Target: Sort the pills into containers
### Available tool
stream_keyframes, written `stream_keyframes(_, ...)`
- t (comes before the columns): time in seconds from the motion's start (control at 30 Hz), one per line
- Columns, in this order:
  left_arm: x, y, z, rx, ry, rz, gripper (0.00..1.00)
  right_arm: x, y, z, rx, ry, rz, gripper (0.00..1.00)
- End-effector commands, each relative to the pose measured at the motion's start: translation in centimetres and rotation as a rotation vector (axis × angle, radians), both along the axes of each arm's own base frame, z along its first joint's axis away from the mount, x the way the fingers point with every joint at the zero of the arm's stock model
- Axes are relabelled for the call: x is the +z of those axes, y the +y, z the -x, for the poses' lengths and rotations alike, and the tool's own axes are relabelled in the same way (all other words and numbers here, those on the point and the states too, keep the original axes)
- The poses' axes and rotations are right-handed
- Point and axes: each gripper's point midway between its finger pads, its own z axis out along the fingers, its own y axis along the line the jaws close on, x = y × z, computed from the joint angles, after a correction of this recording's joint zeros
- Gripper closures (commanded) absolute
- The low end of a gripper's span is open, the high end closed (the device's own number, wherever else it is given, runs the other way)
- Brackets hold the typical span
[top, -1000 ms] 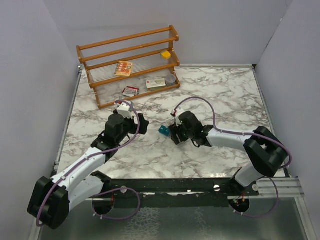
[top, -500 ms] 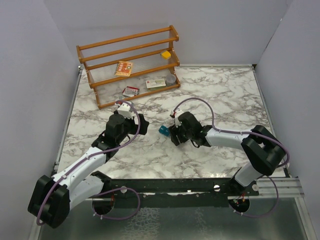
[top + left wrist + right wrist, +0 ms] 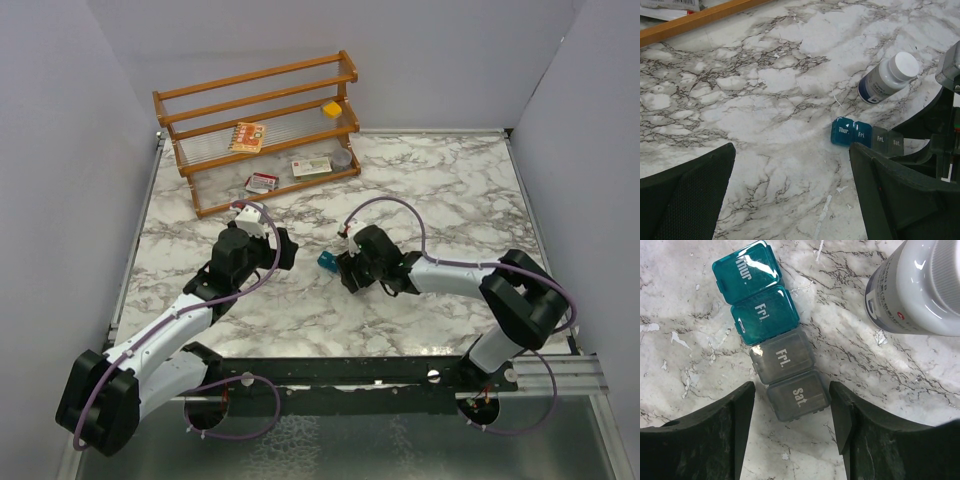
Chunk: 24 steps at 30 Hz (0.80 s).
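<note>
The containers (image 3: pixel 772 330) are a strip of joined compartments lying flat on the marble: two teal ones marked "Thur." and "Fri.", then two grey ones marked "Fri." and "Sat.", all lids shut. The strip also shows in the left wrist view (image 3: pixel 860 134) and the top view (image 3: pixel 326 262). My right gripper (image 3: pixel 792 396) is open, its jaws on either side of the "Sat." end and apart from it. My left gripper (image 3: pixel 791 150) is open and empty, just left of the strip's teal end (image 3: pixel 283 248). No loose pills show.
A greyish pill bottle with a white cap (image 3: pixel 920 285) stands upright just beyond the strip (image 3: pixel 887 77). A wooden rack (image 3: pixel 260 130) with small packets and a round tin stands at the back left. Grey walls enclose the table.
My right gripper has edged slightly left toward the strip. The left arm has hardly moved.
</note>
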Motion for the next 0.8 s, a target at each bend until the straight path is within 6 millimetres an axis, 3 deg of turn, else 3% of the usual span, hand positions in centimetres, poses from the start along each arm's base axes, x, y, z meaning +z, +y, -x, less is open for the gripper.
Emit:
stream_keyframes(0.0,0.1,0.0,-0.1,0.009,-0.011,0.011,0.01,0.0,0.5,-0.5,0.002,-0.009,0.013,0.41)
stream_keyframes(0.23,0.1,0.4,-0.2,0.027,-0.01,0.007,0.01,-0.5,0.4,-0.1,-0.005,0.016,0.037,0.56)
stream_keyframes(0.57,-0.1,0.8,-0.3,0.057,-0.009,0.009,0.01,0.1,0.7,0.3,-0.002,0.021,0.045,0.96)
stream_keyframes(0.77,0.5,0.6,-0.2,0.048,-0.035,0.038,0.01,2.6,1.4,0.4,0.014,-0.015,0.007,0.99)
